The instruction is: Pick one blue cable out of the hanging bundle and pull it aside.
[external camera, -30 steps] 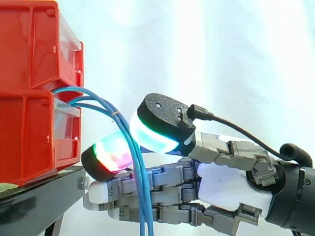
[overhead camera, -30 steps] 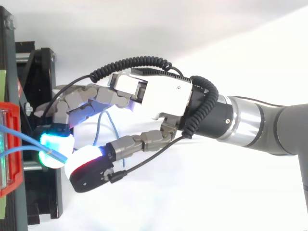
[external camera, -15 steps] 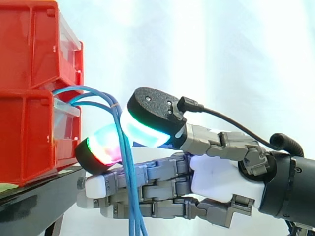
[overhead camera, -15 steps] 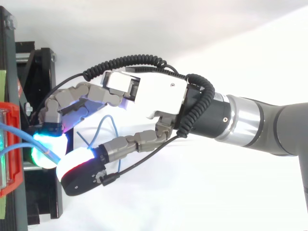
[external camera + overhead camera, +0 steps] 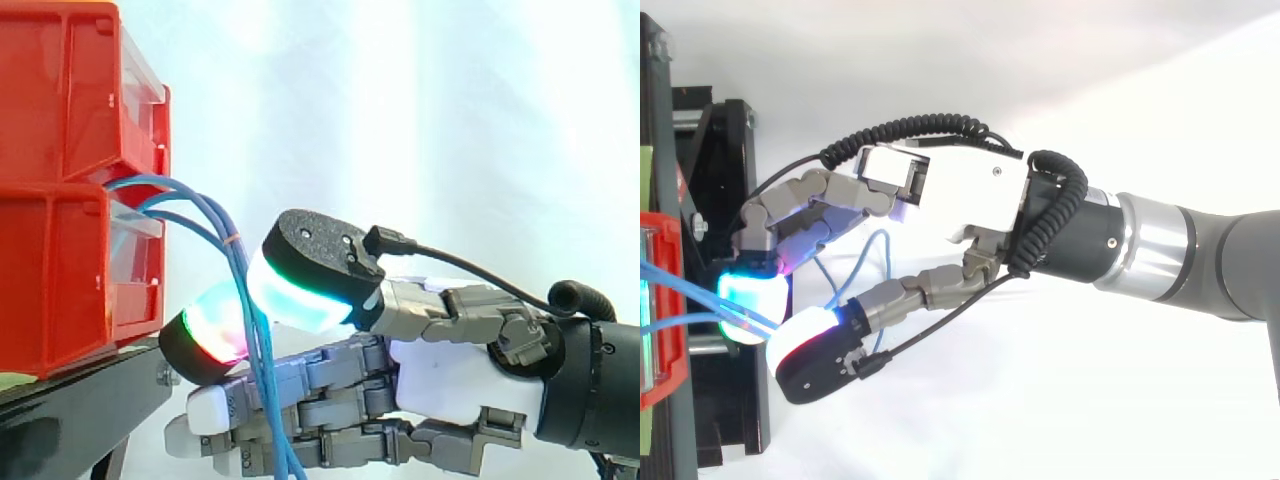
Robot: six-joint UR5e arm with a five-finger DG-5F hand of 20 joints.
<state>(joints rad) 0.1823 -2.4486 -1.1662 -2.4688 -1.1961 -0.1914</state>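
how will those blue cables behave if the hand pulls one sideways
Likely floppy: the cables droop in an arc from the bin. Probably light and thin, so one may slip between the hand's thick pads. A tie binds them, so the others would likely follow.

Hand (image 5: 970,195): white palm shell, grey links, cyan-green glowing pads (image 5: 292,296); silver-grey arm (image 5: 1240,262)

Bright, even light. White curtain (image 5: 480,110) glows backlit, near blown out toward 12 o'clock in side view. Top view: background washed white at 4 o'clock, greyer shade at 12. Hand (image 5: 970,195) fingertips (image 5: 300,290) glow cyan-green, tinting red bins (image 5: 60,280) at 9 o'clock.
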